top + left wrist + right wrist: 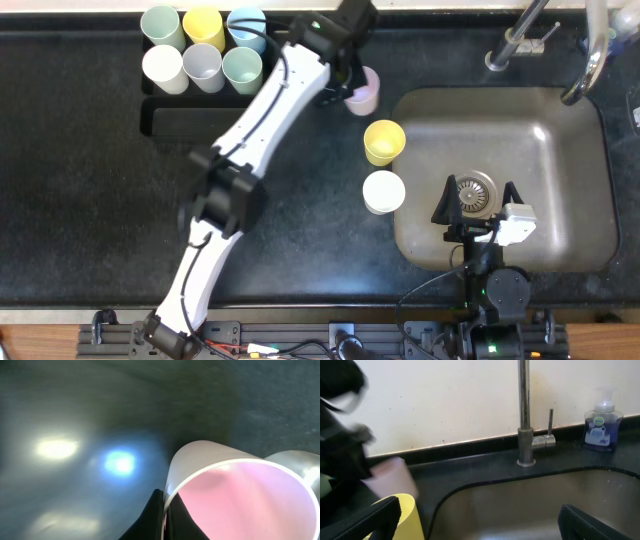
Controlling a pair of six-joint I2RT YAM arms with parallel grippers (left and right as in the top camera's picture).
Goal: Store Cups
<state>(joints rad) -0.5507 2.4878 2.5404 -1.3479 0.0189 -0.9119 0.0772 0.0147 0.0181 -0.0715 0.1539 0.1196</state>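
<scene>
A pink cup is held above the dark counter just left of the sink. My left gripper is shut on its rim. In the left wrist view the cup's wall is pinched between the fingers. A yellow cup and a white cup stand at the sink's left edge. Several cups sit together in a black tray at the back left. My right gripper hangs open over the sink basin, empty. From it I see the yellow cup and the pink cup.
A faucet rises behind the sink, also seen as the tap in the right wrist view. A blue soap bottle stands on the counter beside it. The drain lies near my right gripper. A pale wall backs the counter.
</scene>
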